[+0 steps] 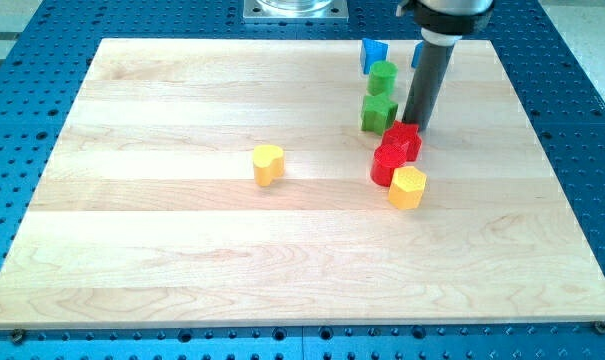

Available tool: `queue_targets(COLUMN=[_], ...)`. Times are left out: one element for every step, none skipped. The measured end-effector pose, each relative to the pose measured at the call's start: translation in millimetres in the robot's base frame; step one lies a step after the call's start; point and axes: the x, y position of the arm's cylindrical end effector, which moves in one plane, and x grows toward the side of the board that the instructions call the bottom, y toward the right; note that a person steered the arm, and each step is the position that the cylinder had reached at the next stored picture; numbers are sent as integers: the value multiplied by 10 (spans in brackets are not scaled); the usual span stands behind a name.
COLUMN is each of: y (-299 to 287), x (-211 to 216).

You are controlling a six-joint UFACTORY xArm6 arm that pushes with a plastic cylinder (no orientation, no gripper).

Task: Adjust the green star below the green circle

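We saw a wooden board (182, 240) on a blue perforated table. Our arm had no pincer, only a dark rod. The green star (378, 113) sat near the view's top right, directly below the green circle (383, 76). My tip (415, 126) stood just to the star's right, touching red blocks (395, 152).

A pale, grained wooden board (182, 230) on a blue perforated table (32, 40) carries a green star (378, 113), green circle (383, 76), two blue blocks (373, 54), two red blocks (392, 160), yellow hexagon (407, 187) and yellow heart (268, 164).
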Motion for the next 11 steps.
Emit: queue_targets(y=[-134, -322, -776, -1018, -1015, -959, -916, -813, -690, -655, -735], x=[-243, -419, -422, -213, 304, 344, 193, 131, 131, 99, 243])
